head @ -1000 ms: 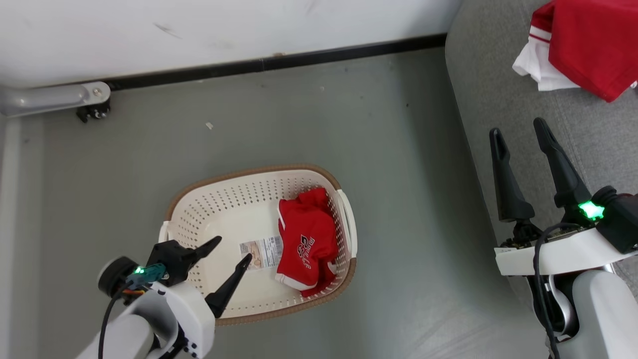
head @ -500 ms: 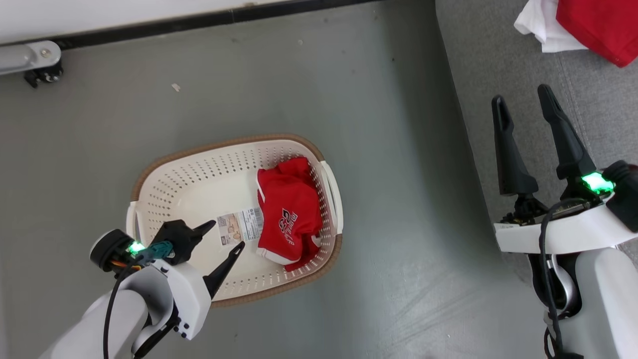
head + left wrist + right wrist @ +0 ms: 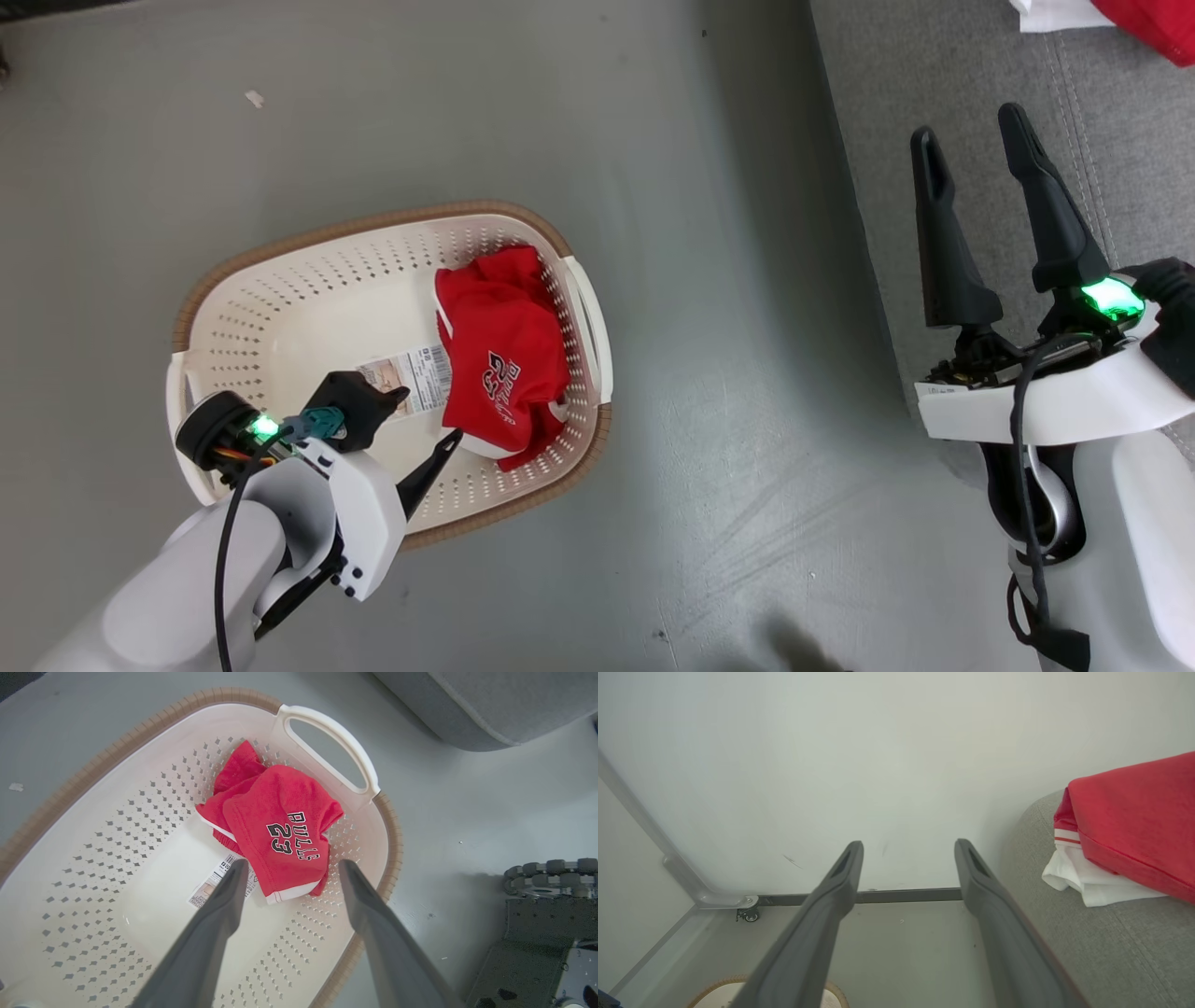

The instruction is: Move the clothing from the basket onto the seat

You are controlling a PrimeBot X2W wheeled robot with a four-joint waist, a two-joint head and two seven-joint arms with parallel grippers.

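Over the basket, left hand (image 3: 430, 414): fingers spread wide with nothing between them; tips above the interior of the basket (image 3: 373, 219), just short of the smaller red piece (image 3: 499, 359).
Left wrist view adds: the two fingers frame the white-edged hem of that piece without touching it. The white-black lettering "BULLS 23" reads plainly here, while the head view renders it as a small mark.
Smaller red piece, position: crumpled on the basket floor against the perforated wall, next to the handle (image 3: 285, 716) on the sofa side.
Barcode label (image 3: 210, 886): stuck to the basket floor, one end under the red piece, partly covered by a finger in the left wrist view.
Obstruction: the pale left forearm covers the near rim of the basket in the head view.
Right hand (image 3: 966, 124): fingers wide apart and empty, held over the edge of the sofa (image 3: 887, 75), well apart from the basket.
Right wrist view adds: the jersey (image 3: 1134, 816), red over white folds with striped trim, lies on the sofa. In the head view, a corner of it reaches the top right edge.
Basket, position: on the grey floor (image 3: 747, 280), near the sofa but apart from it.
Surroundings: pale wall (image 3: 878, 765), dark skirting strip (image 3: 906, 895), metal bar ending in a small caster (image 3: 749, 914), pale scrap (image 3: 254, 98) on the floor, and the robot's dark base (image 3: 537, 933) topped by a row of rollers.
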